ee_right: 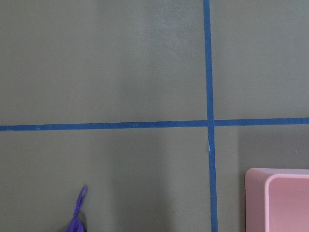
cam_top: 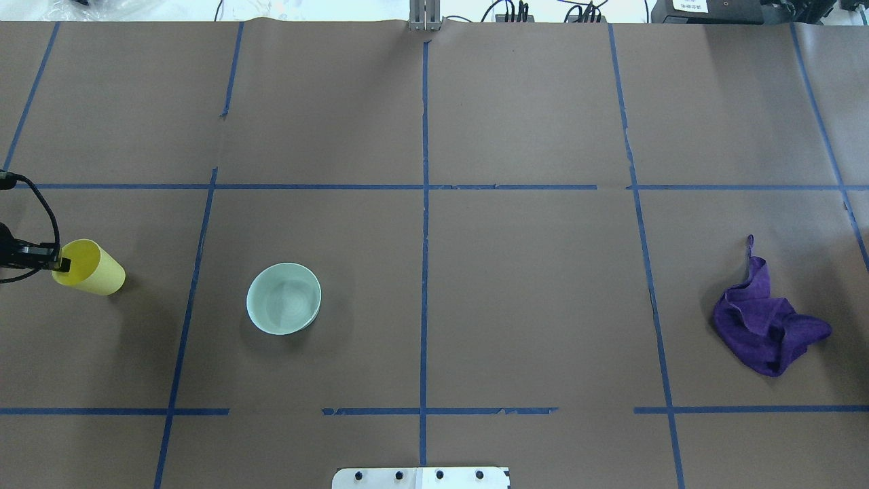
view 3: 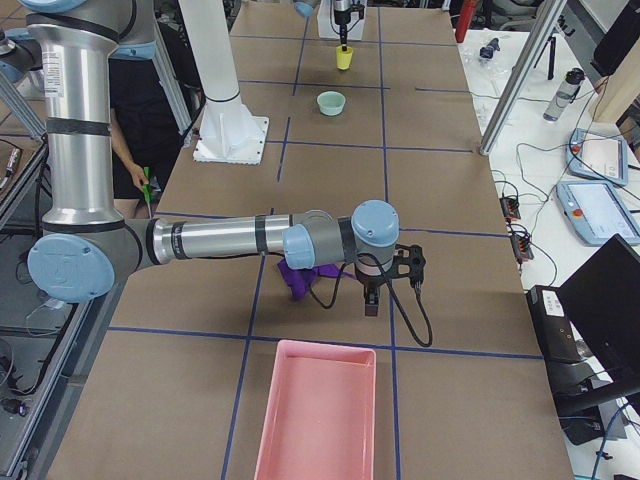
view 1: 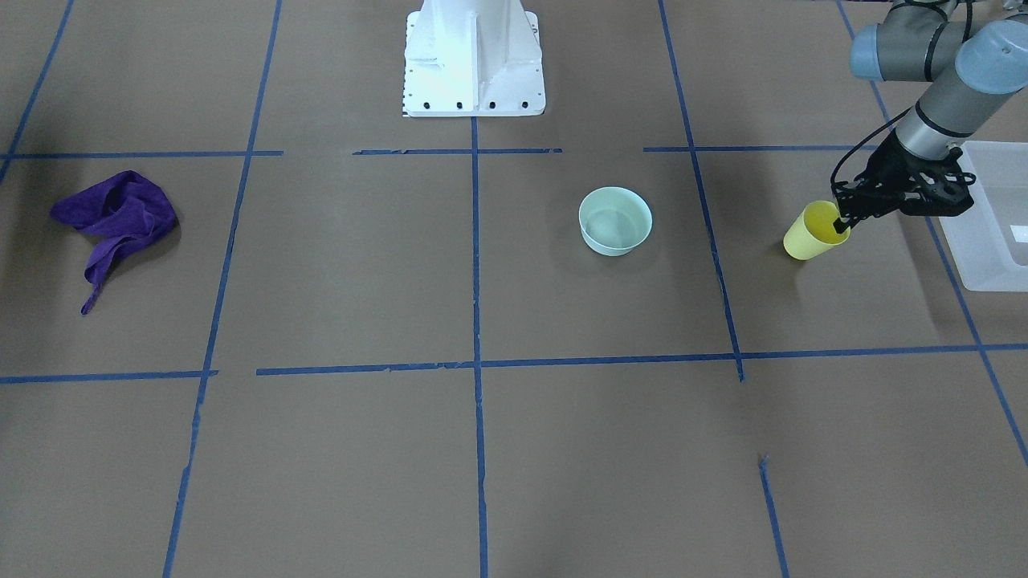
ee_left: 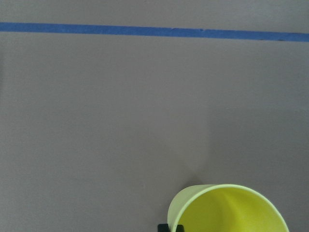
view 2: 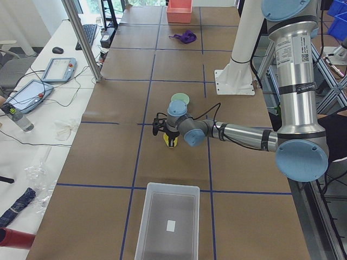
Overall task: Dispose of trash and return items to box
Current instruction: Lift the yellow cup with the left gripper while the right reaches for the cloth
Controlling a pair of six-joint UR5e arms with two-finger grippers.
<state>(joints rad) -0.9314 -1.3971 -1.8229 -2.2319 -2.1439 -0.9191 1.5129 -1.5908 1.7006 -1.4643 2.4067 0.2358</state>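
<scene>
Bench: brown paper, blue tape grid. We record, left to right: left fingers pinching the yellow cup by its rim, near but outside the translucent box; pale green bowl; purple cloth; right fingers, empty, open or closed we cannot tell; pink bin. White side desk carries teach pendants.

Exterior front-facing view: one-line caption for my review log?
Left hand pinches the yellow cup by its rim near the translucent box; bowl and purple cloth lie apart.
</scene>
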